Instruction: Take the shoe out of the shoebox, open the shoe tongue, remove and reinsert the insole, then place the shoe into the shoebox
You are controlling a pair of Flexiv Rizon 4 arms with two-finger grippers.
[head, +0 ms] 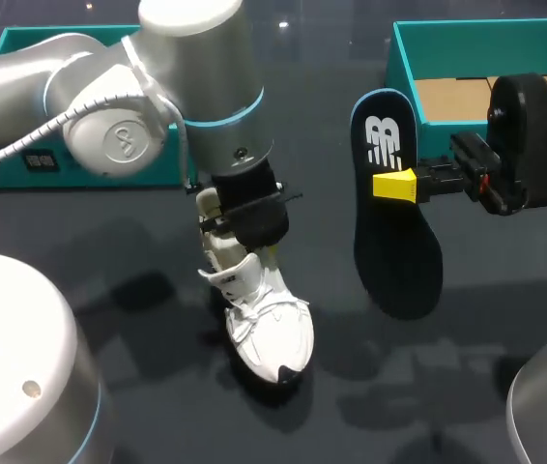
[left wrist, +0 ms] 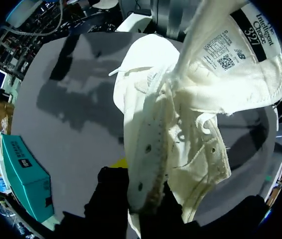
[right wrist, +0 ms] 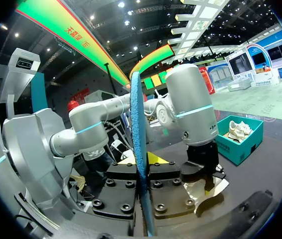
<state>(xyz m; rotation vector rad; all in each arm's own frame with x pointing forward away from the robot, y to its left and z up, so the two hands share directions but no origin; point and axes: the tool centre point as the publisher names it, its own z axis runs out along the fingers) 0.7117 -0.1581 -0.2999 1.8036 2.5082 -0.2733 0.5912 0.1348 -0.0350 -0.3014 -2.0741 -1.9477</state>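
Note:
A white shoe (head: 266, 324) with a black toe stands toe-down on the dark table (head: 109, 290), heel raised. My left gripper (head: 244, 217) is shut on its collar from above. In the left wrist view the shoe (left wrist: 181, 149) fills the picture, its labelled tongue (left wrist: 235, 45) folded back, and the left gripper (left wrist: 141, 196) pinches the side wall. My right gripper (head: 396, 186) is shut on the black insole (head: 396, 242), held above the table, right of the shoe. In the right wrist view the insole (right wrist: 139, 149) stands edge-on between the right gripper's (right wrist: 142, 194) fingers.
The teal shoebox (head: 401, 53) stands open at the back right, cardboard showing inside, just behind my right arm. A second teal box (head: 22, 159) sits at the back left behind my left arm; in the right wrist view this box (right wrist: 240, 147) holds something white.

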